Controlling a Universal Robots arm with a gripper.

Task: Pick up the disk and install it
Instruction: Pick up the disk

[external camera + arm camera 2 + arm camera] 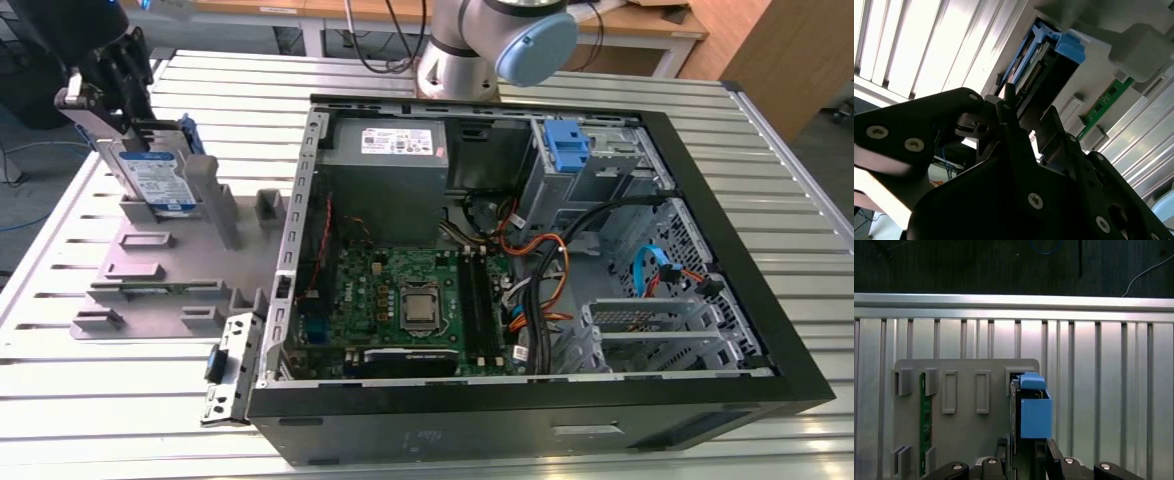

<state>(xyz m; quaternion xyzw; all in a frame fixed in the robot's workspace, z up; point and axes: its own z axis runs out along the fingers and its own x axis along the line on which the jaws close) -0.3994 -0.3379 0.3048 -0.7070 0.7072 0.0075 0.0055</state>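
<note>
The disk, a silver drive with a white-and-blue label and blue rails, stands on edge in a slot of the grey fixture plate at the exterior view's left. My gripper comes down on it from above. In both wrist views the black fingers press against the two sides of the disk, and its blue rail end juts past them. The gripper is shut on the disk, which still sits at the fixture.
The open computer case lies to the exterior view's right, with a grey power supply, motherboard, cables and a drive bay holding a blue bracket. A green memory stick rests in the fixture. The arm's base stands behind the case.
</note>
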